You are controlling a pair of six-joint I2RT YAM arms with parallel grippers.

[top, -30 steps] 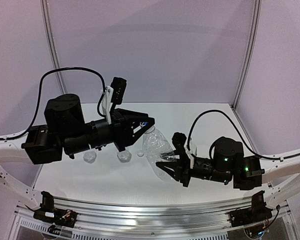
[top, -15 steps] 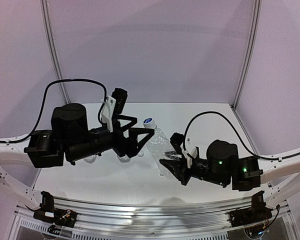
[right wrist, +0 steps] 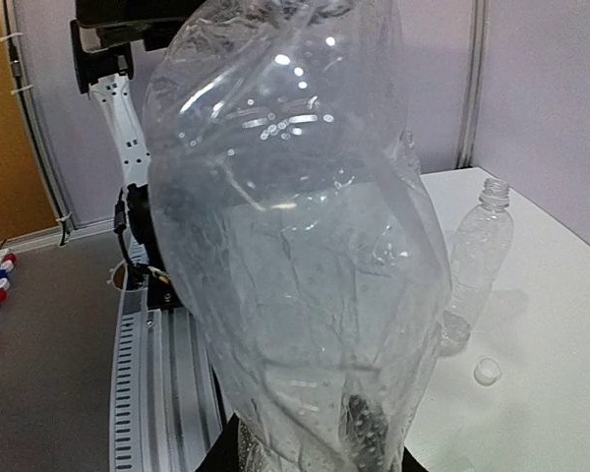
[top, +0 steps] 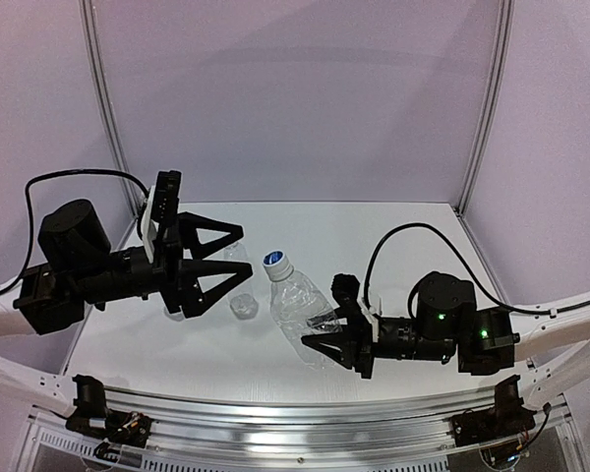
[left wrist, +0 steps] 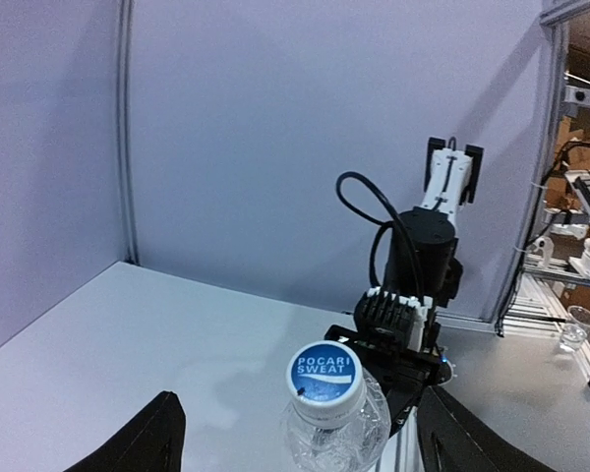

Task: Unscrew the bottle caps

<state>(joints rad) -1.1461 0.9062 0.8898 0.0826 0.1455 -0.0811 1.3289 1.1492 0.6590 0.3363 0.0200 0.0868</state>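
A clear crinkled bottle point(top: 300, 307) hangs tilted over the table, and my right gripper point(top: 321, 340) is shut on its lower body. In the right wrist view the bottle point(right wrist: 295, 246) fills the middle of the frame and partly hides the fingers. Its bottle cap point(top: 275, 263) is white with a blue printed top and sits on the neck. My left gripper point(top: 244, 250) stands open just left of that cap without touching it. In the left wrist view the cap point(left wrist: 325, 379) shows between the two spread fingertips point(left wrist: 162, 433). A second bottle point(right wrist: 480, 258) stands uncapped, with a loose cap point(right wrist: 487, 371) by its foot.
The clear base of another bottle point(top: 243, 306) shows under the left gripper's fingers on the white table point(top: 393, 231). Purple walls with metal posts point(top: 484, 108) close in the back and sides. An aluminium rail point(top: 295, 418) runs along the near edge.
The left gripper opened, let go of the capped bottle's top and drew back to the left. The right gripper, still holding the bottle, shifted slightly left and lower.
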